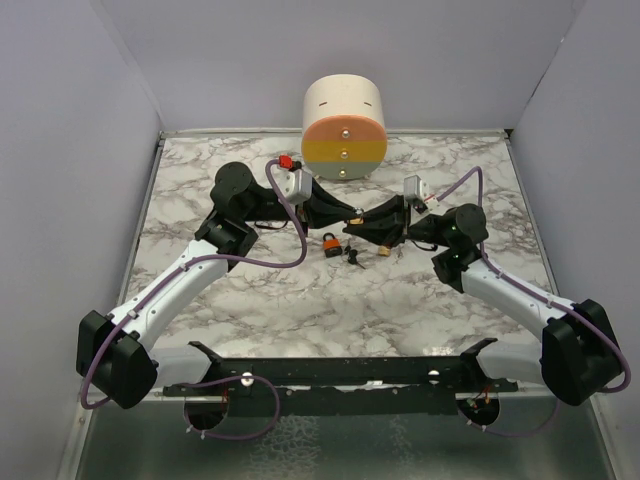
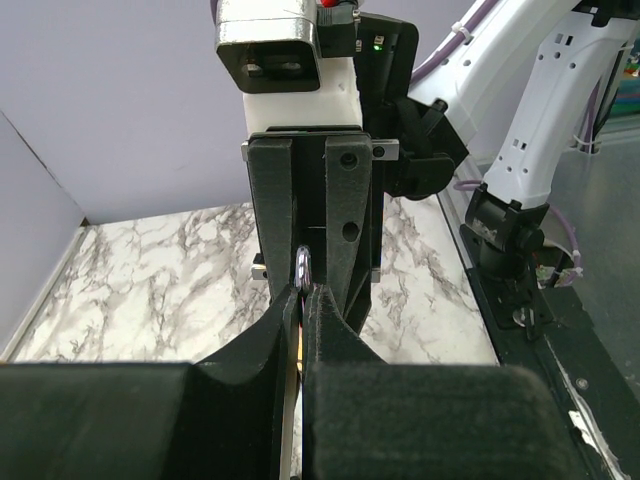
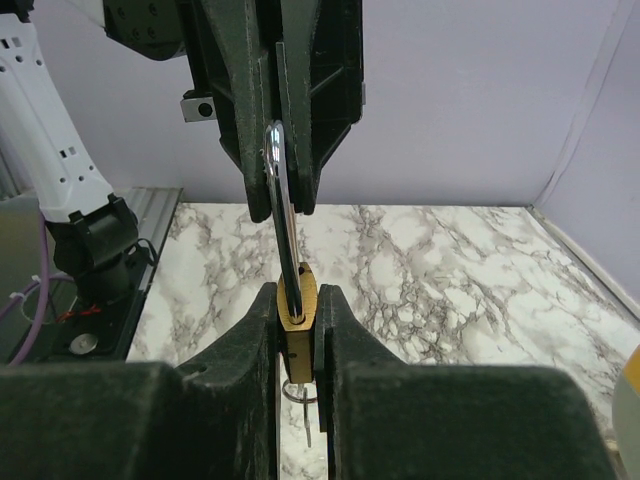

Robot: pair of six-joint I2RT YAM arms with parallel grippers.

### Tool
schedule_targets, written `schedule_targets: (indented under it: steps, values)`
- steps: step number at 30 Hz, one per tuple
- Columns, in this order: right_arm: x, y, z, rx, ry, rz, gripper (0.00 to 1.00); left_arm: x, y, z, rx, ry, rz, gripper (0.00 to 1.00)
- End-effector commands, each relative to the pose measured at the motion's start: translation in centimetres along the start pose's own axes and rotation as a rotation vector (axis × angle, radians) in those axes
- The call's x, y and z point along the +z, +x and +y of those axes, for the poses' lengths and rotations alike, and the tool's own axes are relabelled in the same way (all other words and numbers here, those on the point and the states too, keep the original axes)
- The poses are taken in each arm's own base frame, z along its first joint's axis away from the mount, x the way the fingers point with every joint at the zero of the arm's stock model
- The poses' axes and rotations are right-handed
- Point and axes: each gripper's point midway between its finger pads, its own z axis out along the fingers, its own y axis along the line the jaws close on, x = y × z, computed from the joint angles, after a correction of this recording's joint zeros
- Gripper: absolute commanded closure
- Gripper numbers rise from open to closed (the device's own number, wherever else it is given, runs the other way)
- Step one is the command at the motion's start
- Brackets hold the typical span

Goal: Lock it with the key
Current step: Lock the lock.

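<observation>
Pinching the brass padlock point(image 3: 298, 303) by its body, the right gripper point(image 3: 298, 292) is clamped tight; the left gripper point(image 2: 303, 292) is closed on its silvery shackle point(image 3: 282, 190). The key point(image 1: 352, 254) lies on the marble table point(image 1: 250, 310), well away from every edge, just beside an orange padlock point(image 1: 330, 243).

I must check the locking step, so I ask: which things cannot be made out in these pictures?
Left wrist view: the left tool hides all but the shackle.
Right wrist view: whether the thin silver piece seen below the brass padlock is a key in its keyhole cannot be told.
Top view: the key is too small to show its blades.
</observation>
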Motion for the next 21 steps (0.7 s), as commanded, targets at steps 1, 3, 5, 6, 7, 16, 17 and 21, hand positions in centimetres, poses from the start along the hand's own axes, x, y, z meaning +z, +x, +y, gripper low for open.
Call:
schedule_targets:
  steps: [1, 3, 5, 6, 7, 16, 17, 21]
  values:
    - [0.3, -0.8, -0.1, -0.009, 0.021, -0.016, 0.98, 0.1, -2.2, 0.2, 0.083, -0.010, -0.044, 0.98]
    - [0.3, -0.8, 0.0, -0.015, 0.021, -0.016, 0.99, 0.1, -2.2, 0.2, 0.083, -0.010, -0.045, 0.85]
    - [0.3, -0.8, 0.0, -0.015, 0.022, -0.013, 0.99, 0.1, -2.4, 0.3, 0.085, -0.015, -0.047, 0.75]
    - [0.3, -0.7, 0.0, -0.015, 0.022, -0.011, 0.99, 0.1, -2.5, 0.3, 0.089, -0.018, -0.050, 0.72]
    - [0.3, -0.7, 0.0, -0.014, 0.024, -0.009, 0.98, 0.1, -2.6, 0.4, 0.091, -0.022, -0.052, 0.71]
    - [0.1, -0.6, -0.2, -0.016, 0.039, -0.005, 0.99, 0.0, -3.3, 0.3, 0.107, -0.027, -0.063, 0.76]
    - [0.1, -0.6, -0.1, -0.016, 0.039, -0.005, 0.99, 0.0, -3.3, 0.3, 0.106, -0.028, -0.062, 0.78]
    - [0.1, -0.7, -0.2, -0.020, 0.044, -0.006, 0.99, 0.1, -3.0, 0.5, 0.097, -0.030, -0.058, 0.88]
